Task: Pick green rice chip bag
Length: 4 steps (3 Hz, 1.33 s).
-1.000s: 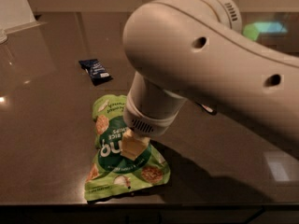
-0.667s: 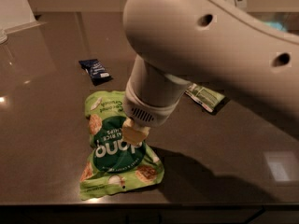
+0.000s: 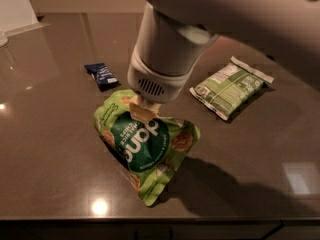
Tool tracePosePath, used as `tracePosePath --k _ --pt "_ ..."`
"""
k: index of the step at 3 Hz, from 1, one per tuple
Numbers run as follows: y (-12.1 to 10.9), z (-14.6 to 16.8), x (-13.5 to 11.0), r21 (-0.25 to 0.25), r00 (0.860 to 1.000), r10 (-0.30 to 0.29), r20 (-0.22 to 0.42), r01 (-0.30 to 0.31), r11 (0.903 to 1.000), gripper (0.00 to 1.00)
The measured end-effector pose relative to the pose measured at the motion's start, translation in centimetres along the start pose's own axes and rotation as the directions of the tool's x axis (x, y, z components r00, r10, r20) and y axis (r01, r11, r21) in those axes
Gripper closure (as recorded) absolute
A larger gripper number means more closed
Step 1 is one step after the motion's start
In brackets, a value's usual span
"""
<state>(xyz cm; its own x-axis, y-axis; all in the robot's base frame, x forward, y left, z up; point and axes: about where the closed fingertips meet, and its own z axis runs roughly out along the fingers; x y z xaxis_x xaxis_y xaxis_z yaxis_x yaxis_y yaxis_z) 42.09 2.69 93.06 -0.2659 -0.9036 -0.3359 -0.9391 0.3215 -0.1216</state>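
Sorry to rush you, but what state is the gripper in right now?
Gripper: jaws closed on the top edge of the green rice chip bag, near the front of the counter.

The room is dim and warm. Light spots glint on the counter. The gripper, pinching the bag, throws a soft shadow rightward.

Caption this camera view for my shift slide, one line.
Gripper pinches the green rice chip bag by its top, tilted off the counter; blue wrapper and green packet behind.
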Motion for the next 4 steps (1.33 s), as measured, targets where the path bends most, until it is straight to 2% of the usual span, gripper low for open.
tracePosePath --k 2,3,4 --pt "-1.2 -3.6 -3.1 0.003 0.997 -0.072 0.04 0.072 0.9974 1.0" --pt "-1.0 -6.0 -4.8 0.022 0.991 -0.12 0.065 0.118 0.9927 1.0" --pt "-1.0 -6.0 -4.8 0.022 0.991 -0.12 0.065 0.118 0.9927 1.0"
